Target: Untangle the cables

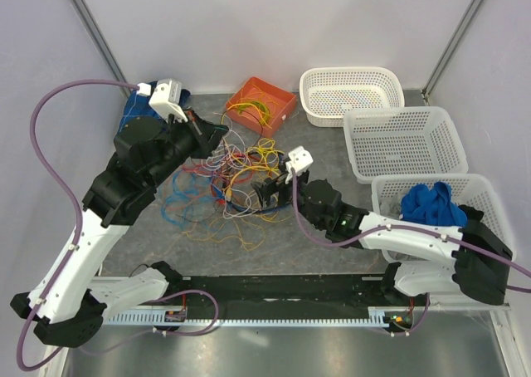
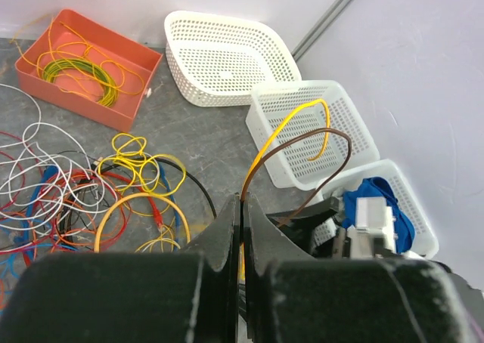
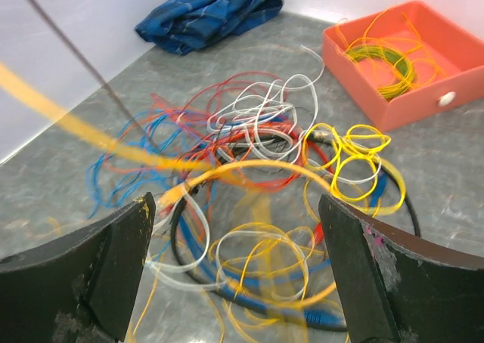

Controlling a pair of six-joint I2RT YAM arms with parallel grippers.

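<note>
text: none legible | labels: none | numbers: none

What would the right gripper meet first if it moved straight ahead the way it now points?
Probably the blurred yellow cable strung across in front of the open right gripper, though depth is unclear. Beyond it lies the tangle of cables.

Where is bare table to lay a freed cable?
Bare: the strip between the cable tangle and the near rail, and the gap between the orange tray and the middle white basket. Crowded: the table centre, covered by the tangle.
</note>
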